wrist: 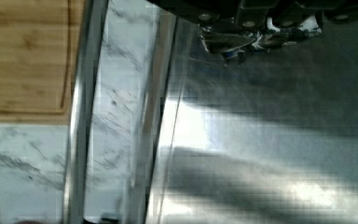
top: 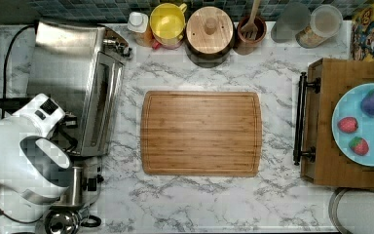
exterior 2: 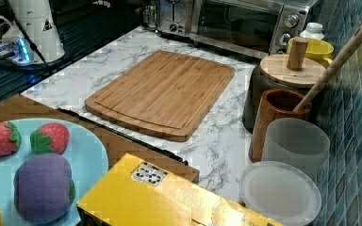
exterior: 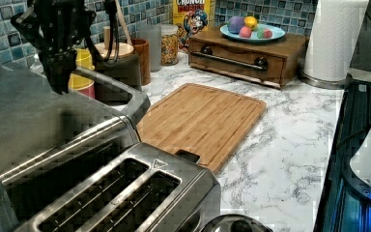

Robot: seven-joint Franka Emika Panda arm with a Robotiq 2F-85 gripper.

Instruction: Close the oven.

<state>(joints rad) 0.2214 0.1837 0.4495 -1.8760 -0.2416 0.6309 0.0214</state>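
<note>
The marble worktop [top: 214, 200] fills most of the top view, with a tiled wall along the upper edge. The toaster oven [top: 75, 73] sits at the upper left of the top view, its glass door [top: 100, 105] appearing shut against the body and its bar handle [top: 118, 102] running along the side that faces the cutting board. In the right view the oven [exterior 2: 245, 21] stands at the top centre, its door upright and its knobs to the right. The white robot arm [top: 24, 146] occupies the lower left of the top view, partly over the oven. A bamboo cutting board [top: 201, 132] lies flat in the centre of the top view, apart from the oven. A wooden box with a black bar handle [top: 343, 122] stands at the right edge of the top view, carrying a blue plate [top: 365, 146] of toy fruit. A two-slot toaster [exterior: 125, 198] fills the lower left of the left view. The dark end effector [exterior: 58, 79] hangs at the upper left of the left view, over the oven top near the handle; I cannot tell how wide it stands.
</note>
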